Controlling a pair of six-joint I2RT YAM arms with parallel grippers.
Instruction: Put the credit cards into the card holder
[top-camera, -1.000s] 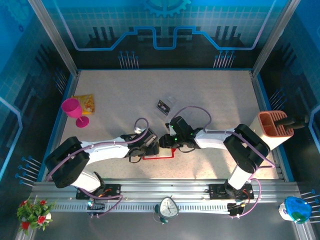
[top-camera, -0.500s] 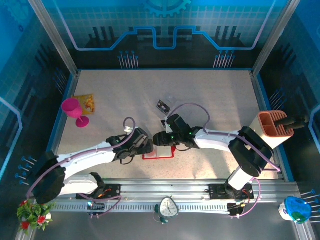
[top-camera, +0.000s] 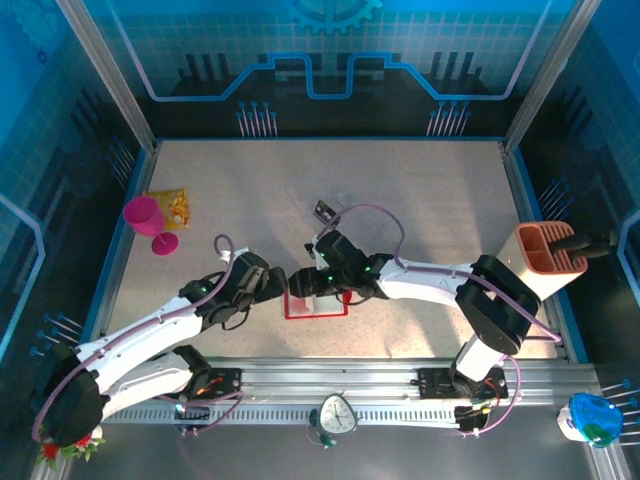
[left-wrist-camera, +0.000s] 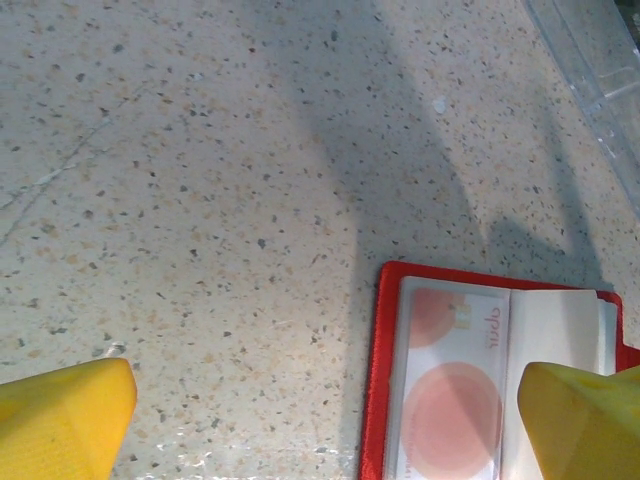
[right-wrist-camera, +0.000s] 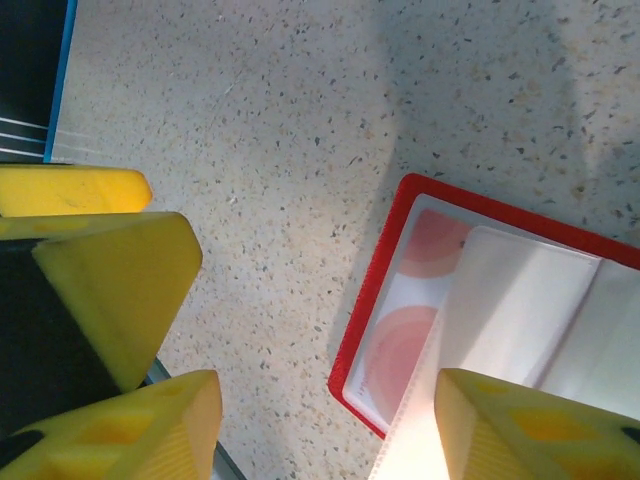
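Note:
The card holder (top-camera: 332, 309) lies open on the table near the front edge, a glossy red wallet (left-wrist-camera: 378, 380) with a pale inside. One credit card (left-wrist-camera: 452, 400), white with red round marks, sits under its clear pocket (right-wrist-camera: 400, 340). A clear leaf (right-wrist-camera: 510, 300) lies over the wallet's middle, its edge by my right gripper's fingers (right-wrist-camera: 530, 430). Another small dark credit card (top-camera: 324, 211) lies farther back. My left gripper (top-camera: 278, 283) hangs open just left of the wallet (left-wrist-camera: 320, 425). My right gripper (top-camera: 299, 285) is open over the wallet's left edge (right-wrist-camera: 325, 430), holding nothing.
A clear plastic sleeve (left-wrist-camera: 600, 70) lies behind the wallet. At the left stand a pink goblet (top-camera: 148, 222) and a yellow-orange packet (top-camera: 170, 207). An orange-brown two-slot rack (top-camera: 549, 256) stands at the right edge. The two grippers' tips are almost touching.
My left arm has drawn back to the left, off the wallet, with its jaws opening wide. My right gripper has slid left along the wallet and its jaws have spread.

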